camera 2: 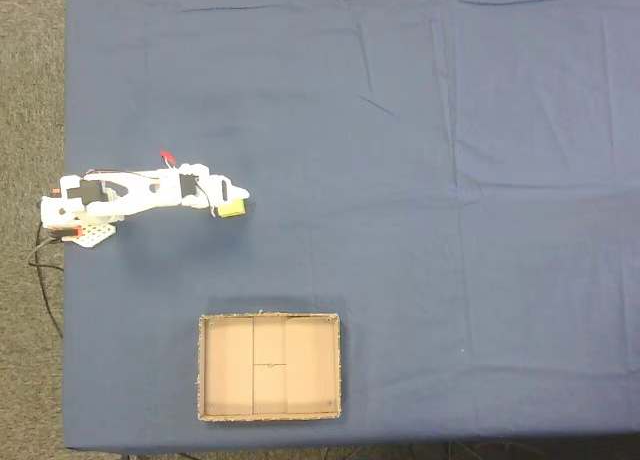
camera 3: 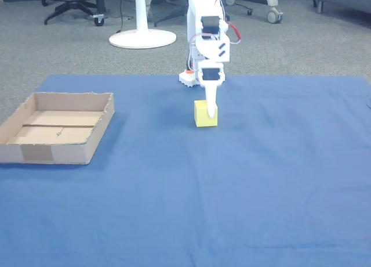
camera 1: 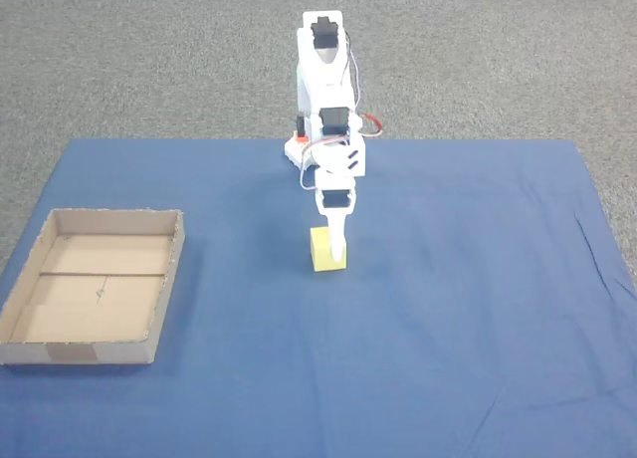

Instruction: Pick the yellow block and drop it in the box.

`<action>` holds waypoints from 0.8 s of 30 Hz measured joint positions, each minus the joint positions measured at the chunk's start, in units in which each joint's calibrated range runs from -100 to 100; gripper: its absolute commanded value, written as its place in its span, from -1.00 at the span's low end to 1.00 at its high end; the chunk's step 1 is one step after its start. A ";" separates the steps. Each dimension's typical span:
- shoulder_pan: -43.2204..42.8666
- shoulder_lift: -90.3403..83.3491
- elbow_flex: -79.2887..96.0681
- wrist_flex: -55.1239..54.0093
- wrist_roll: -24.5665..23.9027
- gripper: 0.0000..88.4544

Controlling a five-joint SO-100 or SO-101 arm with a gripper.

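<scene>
A small robot arm [camera 1: 328,100] made of glossy white plastic segments, each joint carrying a black rectangular servo motor set into the white shell. Thin red and white wires loop along its side between the motors, and at the far end it stands on a flat white base plate [camera 2: 88,234] with an orange-red fitting beside it and dark cables trailing off the edge. One mid-arm segment shows two short dark slots on its white face, and the arm ends in a narrow, tapering white gripper [camera 3: 211,111] finger.
</scene>
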 measured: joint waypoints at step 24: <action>45.15 0.34 -41.31 -12.15 14.21 -0.66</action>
